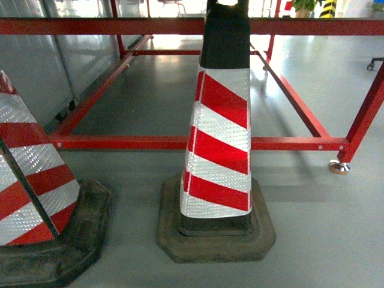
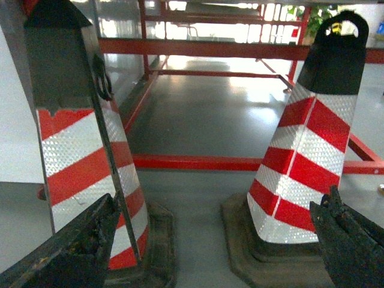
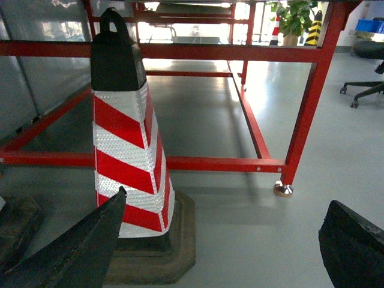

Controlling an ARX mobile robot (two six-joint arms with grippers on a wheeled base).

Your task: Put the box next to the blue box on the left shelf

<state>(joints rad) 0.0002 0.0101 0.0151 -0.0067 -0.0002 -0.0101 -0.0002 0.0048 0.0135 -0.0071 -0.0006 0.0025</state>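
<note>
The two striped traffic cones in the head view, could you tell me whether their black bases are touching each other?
Apart. The head view shows bare grey floor between the left cone's base and the centre cone's base.

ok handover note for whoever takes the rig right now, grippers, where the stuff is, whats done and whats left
Left gripper: open, empty, held low over the floor.
Right gripper: open, empty, also low.
Job's things: what looks like a blue box far back at right in the right wrist view; the red frame in front may be the roller shelf.
In front: two red-and-white traffic cones, one centre, one at left, standing before a red tubular frame on grey floor.
Done: nothing that shows.
Left: find and pick up the box, reach the left shelf, set it beside the blue box there. The cones probably need driving around.
</note>
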